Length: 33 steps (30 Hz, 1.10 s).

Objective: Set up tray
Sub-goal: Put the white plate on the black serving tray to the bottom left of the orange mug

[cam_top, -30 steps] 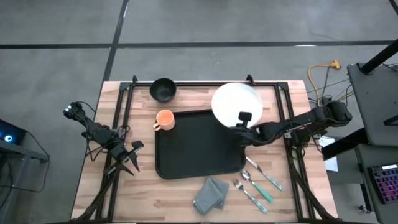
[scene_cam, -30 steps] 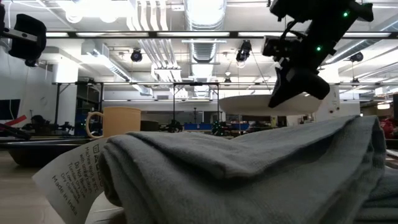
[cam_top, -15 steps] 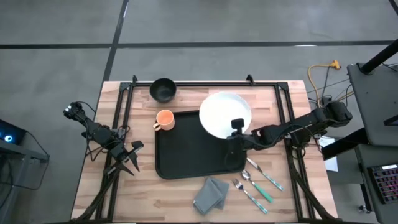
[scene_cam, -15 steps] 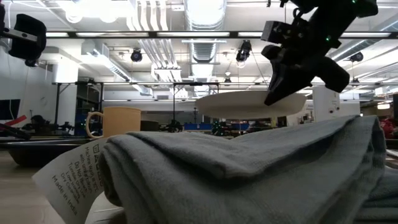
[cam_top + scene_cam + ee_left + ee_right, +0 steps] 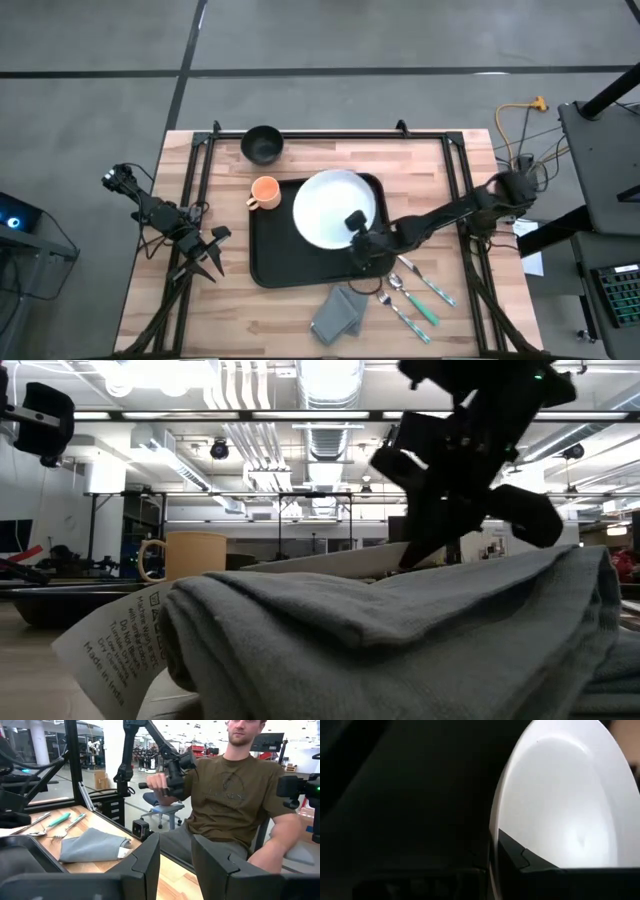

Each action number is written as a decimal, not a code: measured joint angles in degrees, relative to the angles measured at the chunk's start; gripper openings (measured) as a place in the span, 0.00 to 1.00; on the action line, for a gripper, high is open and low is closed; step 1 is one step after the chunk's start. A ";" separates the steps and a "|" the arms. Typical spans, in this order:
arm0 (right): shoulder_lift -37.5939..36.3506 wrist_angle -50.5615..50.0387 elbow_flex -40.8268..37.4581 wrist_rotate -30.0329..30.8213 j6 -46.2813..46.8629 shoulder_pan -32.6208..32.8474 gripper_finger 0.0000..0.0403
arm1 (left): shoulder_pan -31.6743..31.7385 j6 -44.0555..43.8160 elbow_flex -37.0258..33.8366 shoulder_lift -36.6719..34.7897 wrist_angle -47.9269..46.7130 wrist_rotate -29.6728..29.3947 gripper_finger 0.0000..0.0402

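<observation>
The white round plate (image 5: 330, 205) hangs tilted over the middle of the black tray (image 5: 275, 255), carried by my right gripper (image 5: 356, 232), which is shut on it. In the low view the plate (image 5: 320, 562) slopes down to the left below that gripper (image 5: 418, 548); the grey cloth hides its lower edge, so whether it touches the tray cannot be told. The right wrist view shows the plate (image 5: 560, 800) above the dark tray floor (image 5: 395, 795). My left gripper (image 5: 212, 257) waits open near the table's left edge, touching nothing. My right gripper pinches the plate's rim (image 5: 493, 847) on its near right side, one finger (image 5: 520, 862) on the upper face and the other under it. The fingers come from the table's right, slanting down. The plate sticks out beyond them, tilted, its free side lower.
An orange mug (image 5: 264, 191) stands at the tray's far left corner and a black bowl (image 5: 262, 144) behind it. A folded grey cloth (image 5: 340, 312) lies near the tray's near edge, with cutlery (image 5: 412, 292) to its right. A person (image 5: 235, 795) sits beyond the near edge.
My right gripper has carried the plate from beyond the tray's far right corner toward the table's left and near edge, and down, until it is over the tray's middle. The plate has tipped from level to sloping. The gripper has stayed shut on it.
</observation>
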 joint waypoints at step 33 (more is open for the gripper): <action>17.68 -0.83 22.14 -11.82 -16.22 1.48 0.02 | 0.02 0.00 0.00 0.00 0.00 0.00 0.23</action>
